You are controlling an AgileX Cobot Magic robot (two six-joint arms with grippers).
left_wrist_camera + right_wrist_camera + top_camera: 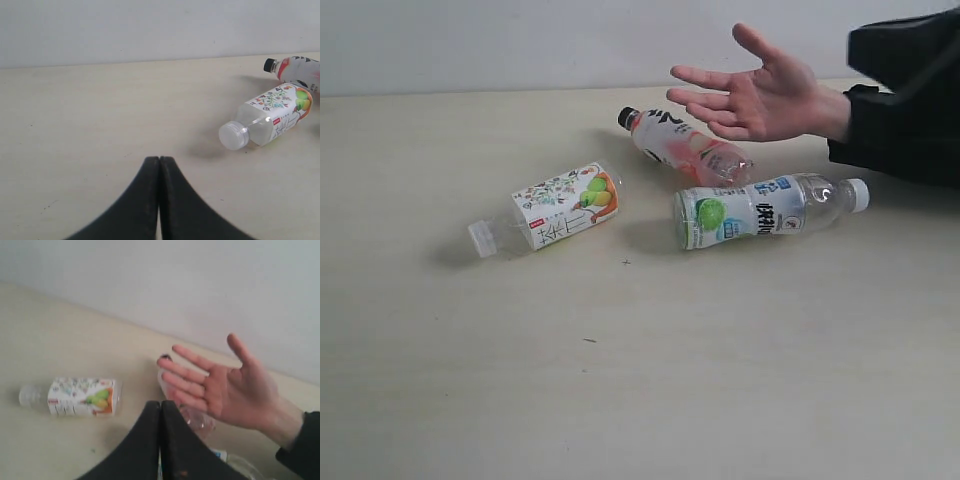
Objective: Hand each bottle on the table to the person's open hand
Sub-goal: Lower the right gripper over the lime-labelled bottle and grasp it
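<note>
floral bottle (565, 205), pink bottle (685, 148), green bottle (750, 210) lie undelivered on the tabletop (620, 390); hand (765, 100) empty; left end effector (159, 160), right end effector (160, 404) pressed together, empty.

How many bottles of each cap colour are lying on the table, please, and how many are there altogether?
White or clear cap: 2, the floral bottle and the green-and-white bottle
Black cap: 1, the pink bottle
Total: 3 on the table
</note>
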